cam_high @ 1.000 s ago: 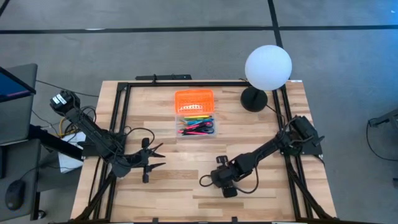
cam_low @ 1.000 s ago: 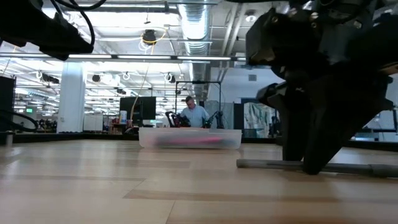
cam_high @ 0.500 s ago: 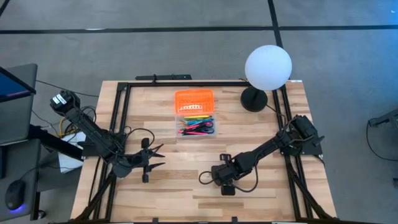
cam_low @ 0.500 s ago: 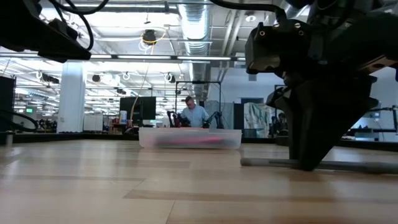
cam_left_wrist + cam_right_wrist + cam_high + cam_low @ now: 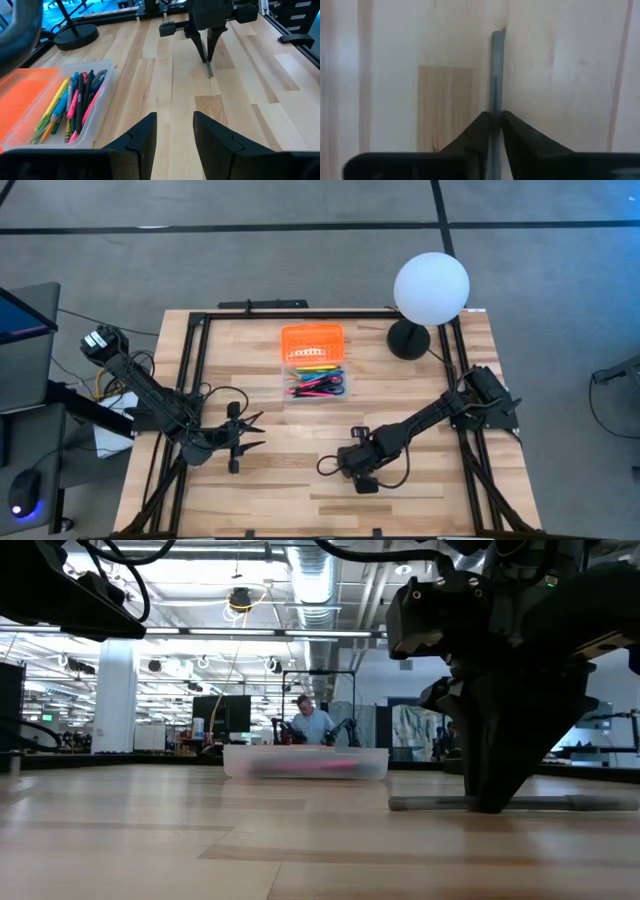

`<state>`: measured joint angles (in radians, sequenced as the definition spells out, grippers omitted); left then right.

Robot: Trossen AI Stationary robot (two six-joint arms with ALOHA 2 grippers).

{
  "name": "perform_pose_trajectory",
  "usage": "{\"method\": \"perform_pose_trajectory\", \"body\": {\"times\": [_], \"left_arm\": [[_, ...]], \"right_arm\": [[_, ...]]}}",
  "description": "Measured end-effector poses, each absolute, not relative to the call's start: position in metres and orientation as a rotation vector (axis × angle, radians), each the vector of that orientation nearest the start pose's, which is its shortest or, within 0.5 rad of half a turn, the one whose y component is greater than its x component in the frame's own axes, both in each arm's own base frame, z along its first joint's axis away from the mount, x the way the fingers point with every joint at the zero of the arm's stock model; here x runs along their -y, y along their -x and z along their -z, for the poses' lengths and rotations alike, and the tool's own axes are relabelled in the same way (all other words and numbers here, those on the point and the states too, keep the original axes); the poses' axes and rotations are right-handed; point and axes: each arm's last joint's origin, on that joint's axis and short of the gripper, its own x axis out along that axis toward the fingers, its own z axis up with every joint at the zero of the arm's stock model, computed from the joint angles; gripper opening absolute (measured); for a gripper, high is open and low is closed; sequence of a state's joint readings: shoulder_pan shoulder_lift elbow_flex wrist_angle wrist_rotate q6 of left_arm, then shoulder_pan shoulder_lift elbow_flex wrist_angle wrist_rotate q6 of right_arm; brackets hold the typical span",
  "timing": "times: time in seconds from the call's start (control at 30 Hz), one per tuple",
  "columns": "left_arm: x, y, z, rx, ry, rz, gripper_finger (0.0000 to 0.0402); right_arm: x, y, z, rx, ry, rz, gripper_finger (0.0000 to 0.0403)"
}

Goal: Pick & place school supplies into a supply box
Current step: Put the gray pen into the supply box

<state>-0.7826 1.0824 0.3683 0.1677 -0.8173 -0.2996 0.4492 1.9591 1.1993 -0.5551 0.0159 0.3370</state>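
Right claw pinching grey pencil, pencil's near end hidden

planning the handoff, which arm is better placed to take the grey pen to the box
Right. The right gripper has its fingers closed around the grey pen on the table. The left gripper waits open, beside the supply box.

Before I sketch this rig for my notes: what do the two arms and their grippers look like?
Both arms are dark, jointed, with black cables looping alongside. The left gripper has two thin black pointed fingers; its fingers look angular and matte up close. The right gripper tapers to a narrow black wedge.
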Motion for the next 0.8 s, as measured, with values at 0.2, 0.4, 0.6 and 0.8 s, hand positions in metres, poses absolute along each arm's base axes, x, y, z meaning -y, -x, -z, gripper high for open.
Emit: {"method": "perform_pose_trajectory", "body": {"times": [0.2,0.4,0.6,0.8], "left_arm": [[0.1228,-0.1534,-0.1760,-0.369,-0.096,-0.090,0.0123],[0.1227,-0.1534,-0.1759,-0.370,-0.097,-0.090,0.0123],[0.1227,-0.1533,-0.1758,-0.371,-0.098,-0.091,0.0123],[0.1227,-0.1534,-0.1759,-0.370,-0.097,-0.091,0.0123]], "right_arm": [[-0.1547,-0.3278,-0.1360,-1.388,0.006,-0.105,0.0088],[-0.1514,-0.3257,-0.1376,-1.443,-0.022,-0.081,0.0099],[-0.1503,-0.3233,-0.1380,-1.468,-0.026,-0.061,0.0097],[-0.1490,-0.3240,-0.1364,-1.476,-0.017,-0.047,0.0092]]}}
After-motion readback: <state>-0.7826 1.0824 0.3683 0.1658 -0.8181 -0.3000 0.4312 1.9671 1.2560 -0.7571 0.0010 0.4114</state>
